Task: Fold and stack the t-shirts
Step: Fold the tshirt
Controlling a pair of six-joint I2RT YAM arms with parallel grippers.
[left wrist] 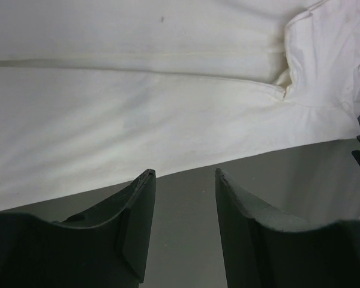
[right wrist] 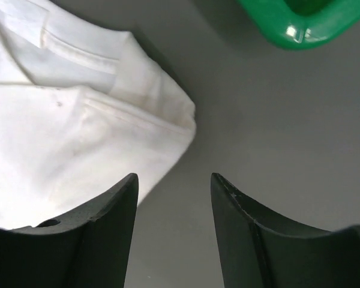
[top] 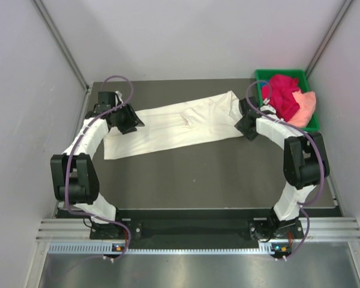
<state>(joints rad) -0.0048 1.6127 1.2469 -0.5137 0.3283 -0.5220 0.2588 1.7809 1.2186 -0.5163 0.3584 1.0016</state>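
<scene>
The white shirt (top: 180,123) lies in a long folded strip near the table's (top: 216,174) far edge. My left gripper (left wrist: 185,174) and right gripper (right wrist: 174,177) sit at its ends, both open and holding nothing. Next, I think, I pinch the ends and fold it shorter. The red shirt (top: 283,93) and pink shirt (top: 306,107) wait in the far right corner.

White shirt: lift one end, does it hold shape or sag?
Likely sags: the white shirt lies limp with soft creases. Probably light, being thin cloth. Pushed across the table, it would probably bunch rather than slide whole.
</scene>
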